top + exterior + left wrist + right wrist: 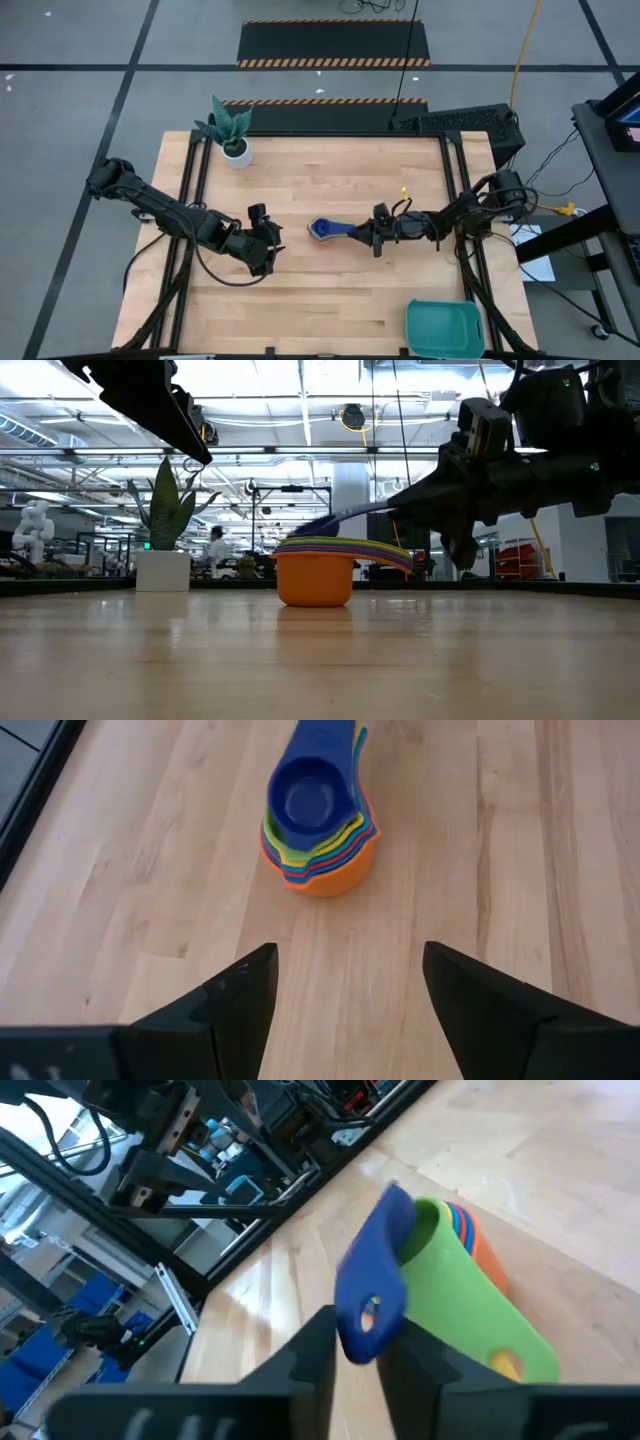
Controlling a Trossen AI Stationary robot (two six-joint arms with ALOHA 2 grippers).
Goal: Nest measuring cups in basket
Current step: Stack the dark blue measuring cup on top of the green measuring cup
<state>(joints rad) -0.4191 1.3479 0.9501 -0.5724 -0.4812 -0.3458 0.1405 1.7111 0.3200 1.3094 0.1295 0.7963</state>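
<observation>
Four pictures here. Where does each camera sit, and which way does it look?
High: overhead, straight down on the table; both arms show.
Low: table height, level toward the stacked cups; arms overhead.
Left wrist: behind the left pincer, facing the stack.
Right wrist: behind the right pincer at the blue handle.
All share the stack.

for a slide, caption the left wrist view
Stacked measuring cups, dark blue cup on top, on the wooden table.

1 stack of nested meas. cups (325, 230), 1 basket (444, 327), 1 potted plant (232, 133), 2 hands.
</observation>
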